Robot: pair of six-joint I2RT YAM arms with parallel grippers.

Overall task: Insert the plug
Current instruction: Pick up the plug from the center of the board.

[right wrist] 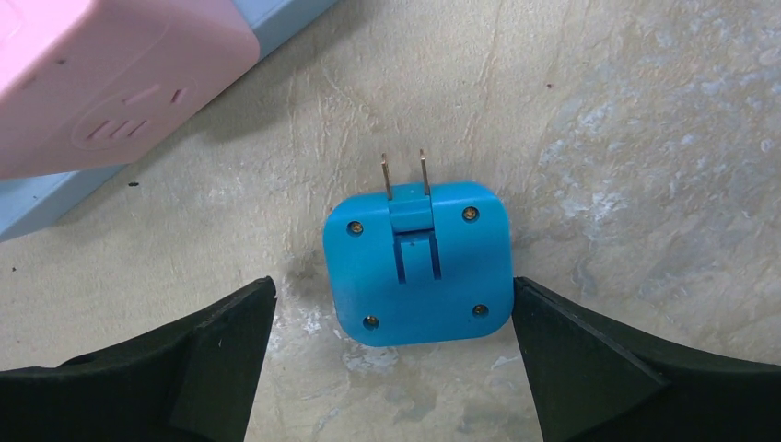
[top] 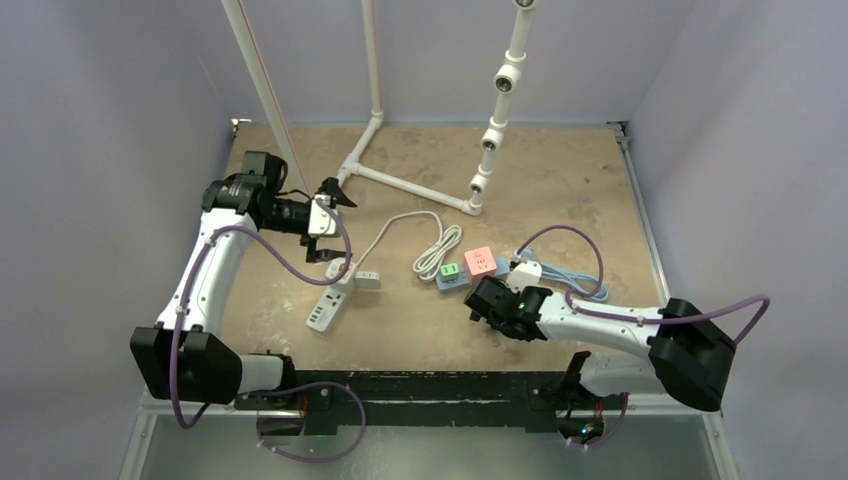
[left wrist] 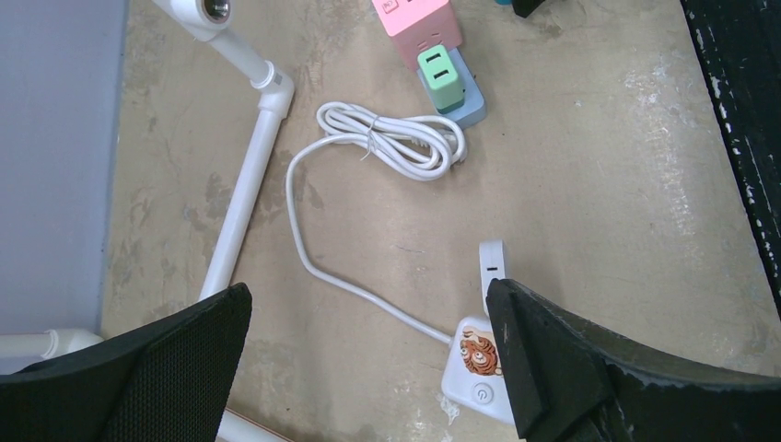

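A blue plug (right wrist: 417,262) lies flat on the table, its two brass prongs pointing away from me past the right side of the pink socket cube (right wrist: 101,83). My right gripper (right wrist: 391,304) is open, with one finger on each side of the plug; the right finger is at its edge and the left finger stands apart. In the top view the right gripper (top: 483,297) hides the plug, just near of the pink cube (top: 481,261) and the green cube (top: 450,272). My left gripper (top: 338,194) is open and empty above the white power strip (left wrist: 474,368).
A white adapter (left wrist: 493,262) lies by the strip, whose coiled white cable (left wrist: 396,138) runs mid-table. A light blue cable (top: 575,280) lies right of the cubes. A white PVC pipe frame (top: 400,180) stands at the back. The table's black front edge (top: 440,385) is near.
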